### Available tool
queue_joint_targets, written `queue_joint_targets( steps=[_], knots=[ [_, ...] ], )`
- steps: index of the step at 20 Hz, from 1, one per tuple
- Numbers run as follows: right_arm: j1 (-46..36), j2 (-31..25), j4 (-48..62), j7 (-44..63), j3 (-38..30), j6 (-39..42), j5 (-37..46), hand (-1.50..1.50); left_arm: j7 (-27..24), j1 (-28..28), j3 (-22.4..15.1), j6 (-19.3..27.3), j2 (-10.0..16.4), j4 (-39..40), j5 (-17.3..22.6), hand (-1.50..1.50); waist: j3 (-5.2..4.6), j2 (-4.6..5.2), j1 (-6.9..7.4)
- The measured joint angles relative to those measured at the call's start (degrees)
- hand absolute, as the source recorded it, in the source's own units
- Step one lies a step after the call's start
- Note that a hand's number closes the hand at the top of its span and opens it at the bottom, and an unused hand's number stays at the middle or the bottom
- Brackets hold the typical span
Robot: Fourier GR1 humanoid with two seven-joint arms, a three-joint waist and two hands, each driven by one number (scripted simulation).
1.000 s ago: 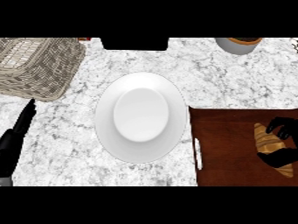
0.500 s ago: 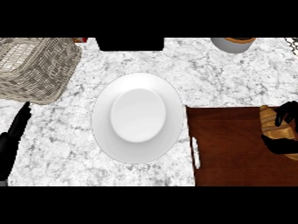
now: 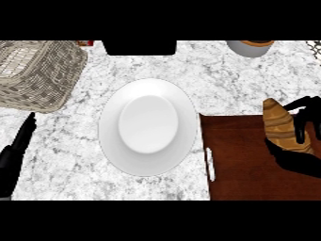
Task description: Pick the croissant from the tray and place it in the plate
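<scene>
The dark brown wooden tray (image 3: 239, 164) lies just right of the round white plate (image 3: 148, 124), so the black right hand (image 3: 314, 117), curled round the golden croissant (image 3: 282, 124) over the tray's far edge, likely needs only a short leftward carry; the left hand (image 3: 10, 160) rests straight-fingered.

One marble counter (image 3: 218, 80). On it: one white plate (image 3: 148, 126), one brown tray (image 3: 239, 162), one croissant (image 3: 281, 124), one wicker basket (image 3: 27, 70) and one grey cup (image 3: 250, 48) cut off at the top edge. One black box (image 3: 138, 47) at the back. Two black hands: the left hand (image 3: 10, 160) and the right hand (image 3: 317, 123).
</scene>
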Motion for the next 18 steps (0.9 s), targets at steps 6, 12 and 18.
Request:
queue_joint_targets(
  steps=[6,12,18],
  knots=[
    [-8.52,4.46,-6.16,7.85,6.23,6.88,0.86,1.5,0.5,-0.4,0.42,-1.02,0.24,-0.62,0.05,0.0,0.01,0.19,0.77],
    [-19.23,14.29,-2.74,16.47,14.01,9.92,5.24,1.5,1.4,0.08,0.53,-1.76,-0.07,-2.08,-0.16,0.0,0.01,0.25,1.12],
    [-29.94,24.1,12.11,20.22,15.98,8.83,7.26,1.5,1.88,-1.42,0.41,-1.61,-0.54,-1.74,-1.0,0.0,0.02,0.39,1.43]
  ],
)
